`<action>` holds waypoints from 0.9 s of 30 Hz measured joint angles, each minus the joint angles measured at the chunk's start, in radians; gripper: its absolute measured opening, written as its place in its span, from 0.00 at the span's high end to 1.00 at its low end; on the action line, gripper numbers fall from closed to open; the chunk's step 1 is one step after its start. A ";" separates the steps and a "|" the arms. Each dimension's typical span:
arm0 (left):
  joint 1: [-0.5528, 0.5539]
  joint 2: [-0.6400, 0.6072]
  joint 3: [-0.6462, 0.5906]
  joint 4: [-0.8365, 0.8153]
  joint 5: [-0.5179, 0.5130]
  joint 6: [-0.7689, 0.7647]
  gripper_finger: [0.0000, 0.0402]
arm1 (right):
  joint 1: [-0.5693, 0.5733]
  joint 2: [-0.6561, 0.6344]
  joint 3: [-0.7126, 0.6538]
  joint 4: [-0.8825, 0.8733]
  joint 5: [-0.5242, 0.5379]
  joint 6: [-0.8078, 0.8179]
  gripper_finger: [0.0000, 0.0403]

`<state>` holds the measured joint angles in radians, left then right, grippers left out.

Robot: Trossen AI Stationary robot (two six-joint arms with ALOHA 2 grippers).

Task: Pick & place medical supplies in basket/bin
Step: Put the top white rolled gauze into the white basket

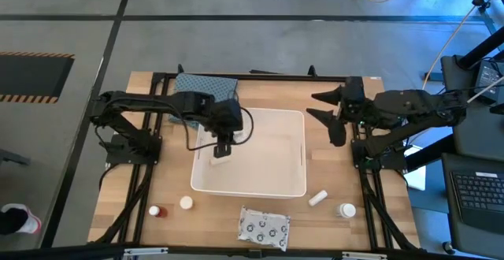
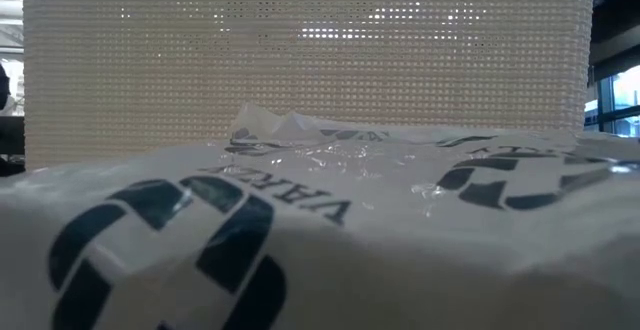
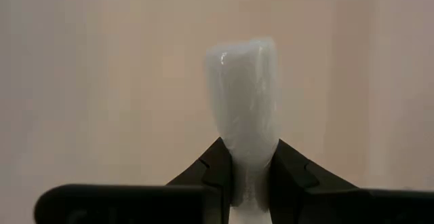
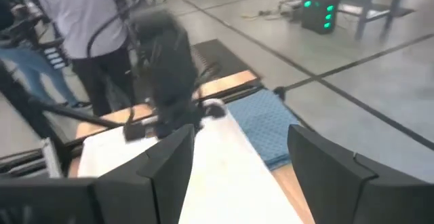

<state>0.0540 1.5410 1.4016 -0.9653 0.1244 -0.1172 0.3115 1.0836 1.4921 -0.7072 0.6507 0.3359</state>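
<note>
Short white plastic tube [image 3: 243,108] pinched upright between the left gripper [image 1: 221,151] jaws, above the large white rectangular plastic tub [image 1: 293,187] near its left wall. Right gripper [image 1: 331,112] raised just beyond the tub's right rim, jaws spread, holding nothing. Another white tube [image 1: 317,198] and round-capped white bottle [image 1: 346,209] near the surface's front right corner.

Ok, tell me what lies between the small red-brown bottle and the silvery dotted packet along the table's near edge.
In the high view, one white round-capped bottle stands between the red-brown bottle and the silvery packet; otherwise bare wood.
</note>
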 joint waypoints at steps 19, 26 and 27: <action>-0.047 0.382 0.000 -0.149 -0.003 0.096 0.86 | 0.000 -0.046 0.000 -0.032 0.020 0.001 0.41; -0.048 0.433 0.000 -0.157 -0.019 0.077 0.85 | 0.000 -0.044 0.000 -0.033 0.018 0.003 0.41; -0.048 0.435 0.000 -0.158 -0.029 0.074 0.84 | 0.000 -0.044 0.000 -0.033 0.018 0.003 0.41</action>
<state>0.0059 1.9765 1.4017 -1.1229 0.0955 -0.0434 0.3111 1.0401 1.4925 -0.7399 0.6685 0.3393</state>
